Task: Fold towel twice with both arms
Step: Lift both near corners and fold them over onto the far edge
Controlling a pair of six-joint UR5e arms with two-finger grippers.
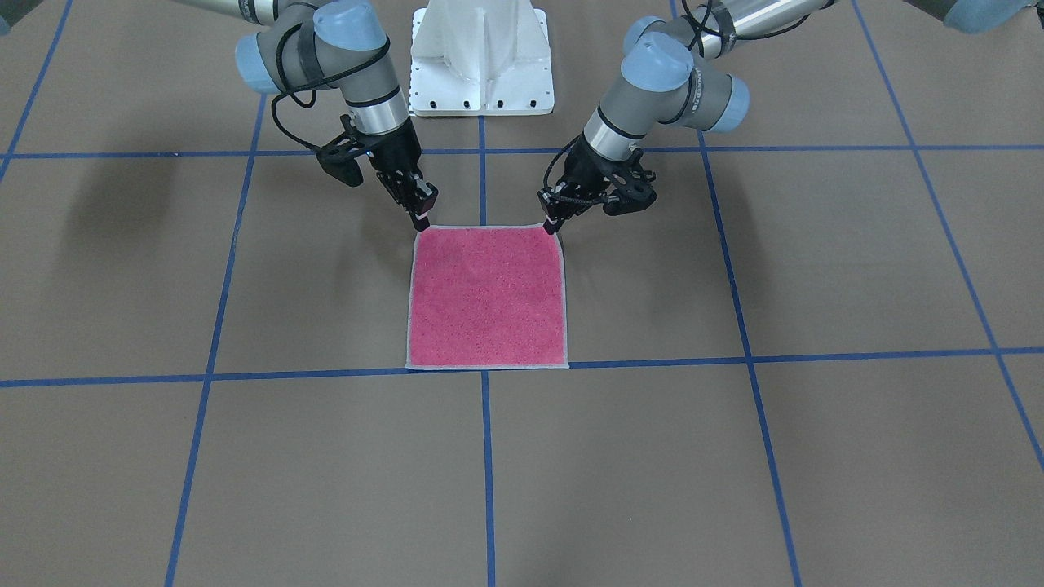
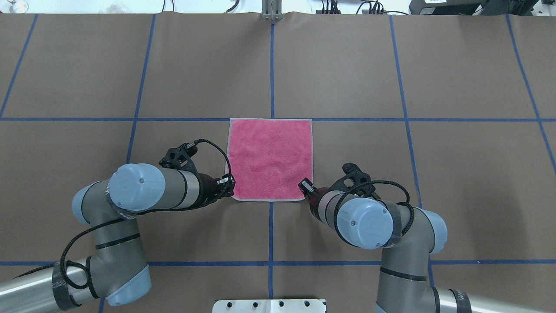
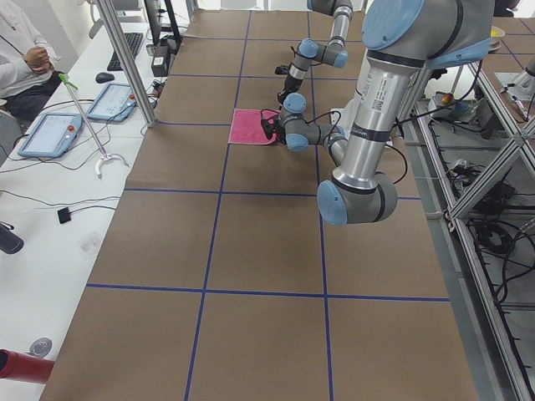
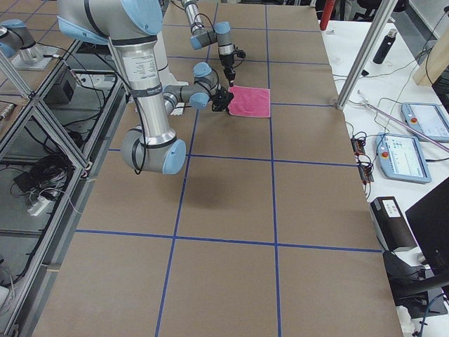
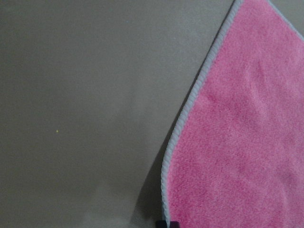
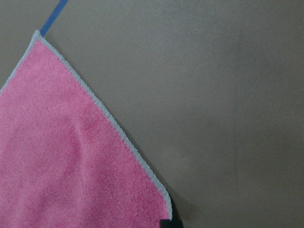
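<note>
Left gripper (image 1: 552,227) and right gripper (image 1: 421,222) each pinch a near corner of the towel (image 1: 487,297). It lies flat, stretching away from them.

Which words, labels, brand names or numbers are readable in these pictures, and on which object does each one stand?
No text can be read for certain.
Pale lettering on the left arm: too blurred to read.
Printed label on the right arm: too small to read.
The towel: no text.
</note>
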